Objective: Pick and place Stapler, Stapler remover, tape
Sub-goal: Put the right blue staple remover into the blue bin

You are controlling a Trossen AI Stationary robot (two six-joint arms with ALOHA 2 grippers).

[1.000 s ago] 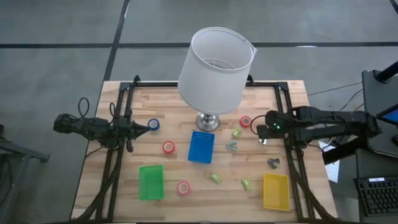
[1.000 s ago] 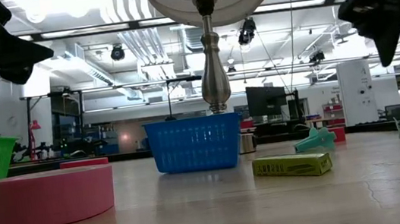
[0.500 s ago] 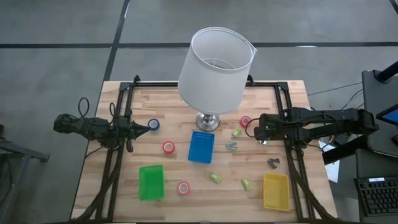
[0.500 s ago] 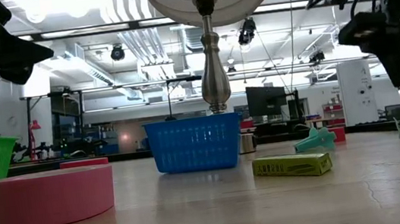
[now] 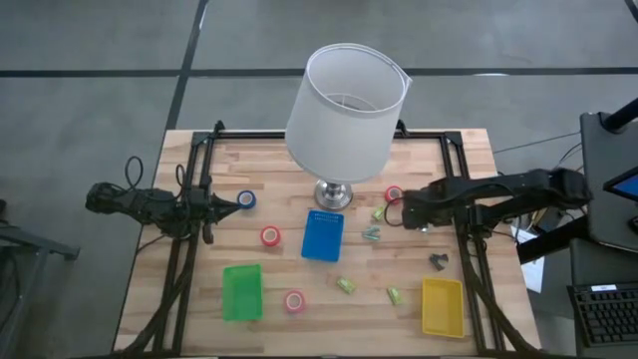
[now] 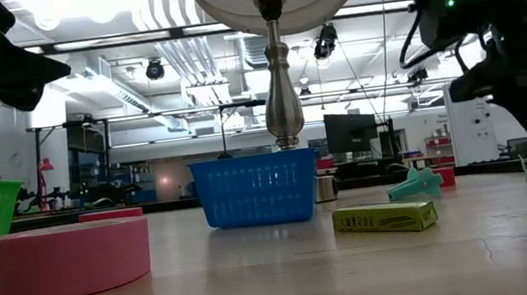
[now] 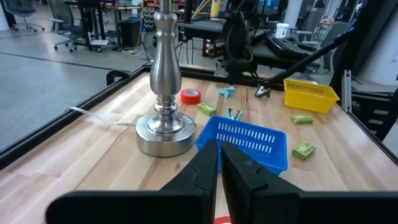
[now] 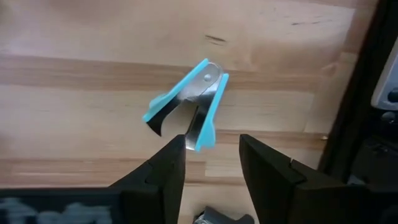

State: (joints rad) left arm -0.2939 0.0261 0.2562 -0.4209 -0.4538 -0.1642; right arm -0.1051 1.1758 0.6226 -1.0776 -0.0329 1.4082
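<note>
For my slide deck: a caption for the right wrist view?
Right end effector, fingers open, poised over a blue staple remover lying on the wooden table.

We see a pale wooden desk (image 5: 279, 170) of joined planks, edged by a black metal frame (image 5: 195, 160). Near its middle stands a lamp with a round silver base (image 5: 333, 193), a turned metal stem (image 7: 165, 56) and a white drum shade (image 5: 346, 108) that hides much of the far desk from above. Just in front of the base lies a blue basket (image 5: 322, 236). A green basket (image 5: 241, 291) sits toward the near left corner, a yellow basket (image 5: 442, 305) toward the near right. Beyond the desk we make out grey floor (image 5: 90, 60) and, across the room, workstations with monitors (image 6: 351, 135) under ceiling lights.
</note>
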